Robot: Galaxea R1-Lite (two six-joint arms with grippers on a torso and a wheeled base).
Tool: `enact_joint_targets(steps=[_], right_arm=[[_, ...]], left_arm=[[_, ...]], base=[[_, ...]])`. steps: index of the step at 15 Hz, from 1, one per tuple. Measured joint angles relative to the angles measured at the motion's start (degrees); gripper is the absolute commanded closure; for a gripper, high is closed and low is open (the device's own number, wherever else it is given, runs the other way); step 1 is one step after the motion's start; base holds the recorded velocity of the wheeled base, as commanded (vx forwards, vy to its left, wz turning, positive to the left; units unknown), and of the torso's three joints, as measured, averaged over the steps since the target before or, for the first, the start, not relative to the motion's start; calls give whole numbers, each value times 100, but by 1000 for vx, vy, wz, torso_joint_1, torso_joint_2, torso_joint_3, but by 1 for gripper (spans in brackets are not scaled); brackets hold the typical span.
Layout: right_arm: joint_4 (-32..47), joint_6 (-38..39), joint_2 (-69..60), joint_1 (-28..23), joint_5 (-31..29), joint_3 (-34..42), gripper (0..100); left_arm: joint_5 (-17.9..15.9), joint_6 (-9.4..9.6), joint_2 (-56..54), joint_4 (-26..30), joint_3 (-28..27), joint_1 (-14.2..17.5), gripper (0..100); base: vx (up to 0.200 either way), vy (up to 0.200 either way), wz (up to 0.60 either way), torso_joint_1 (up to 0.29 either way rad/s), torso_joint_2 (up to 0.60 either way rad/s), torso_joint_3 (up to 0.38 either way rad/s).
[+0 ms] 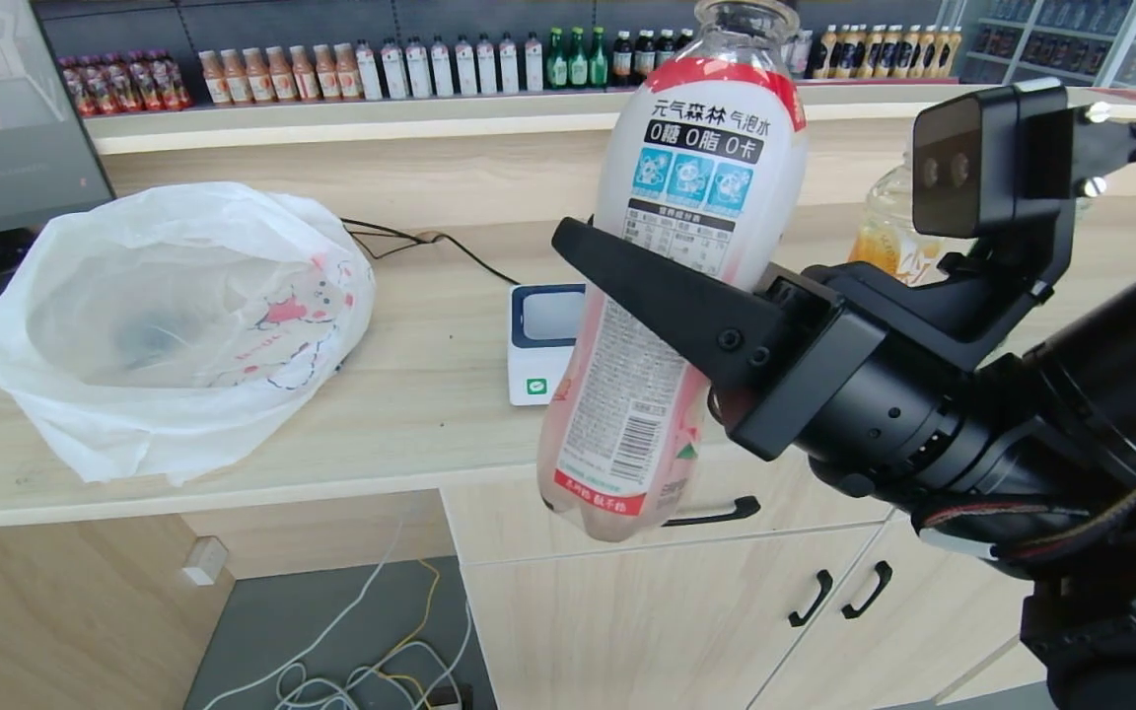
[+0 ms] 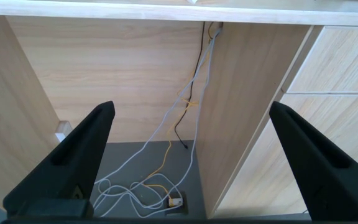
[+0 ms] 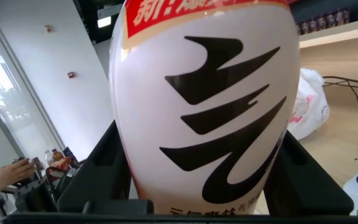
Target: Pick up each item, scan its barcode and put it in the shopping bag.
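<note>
While R end effector (image 3: 202,143) pinches bottle (image 1: 691,197), L end effector (image 2: 191,109) spread, below countertop (image 2: 166,7).

Right arm reaches in from the right side, and the right gripper (image 1: 627,266) is clamped across the middle of a bottle (image 1: 696,177), holding it tilted in the air. Left gripper (image 2: 191,155) sits low with fingers spread wide, empty.

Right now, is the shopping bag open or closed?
Open. The shopping bag lies on the counter with its mouth spread wide, so its inside shows.
</note>
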Motion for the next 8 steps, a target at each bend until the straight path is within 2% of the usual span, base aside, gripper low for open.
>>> enact_joint_targets(steps=[8], right_arm=[[2, -71, 2, 73, -2, 93, 100]], left_arm=[[0, 2, 0, 0, 0, 4, 0]], base=[[0, 0, 0, 0, 0, 0]])
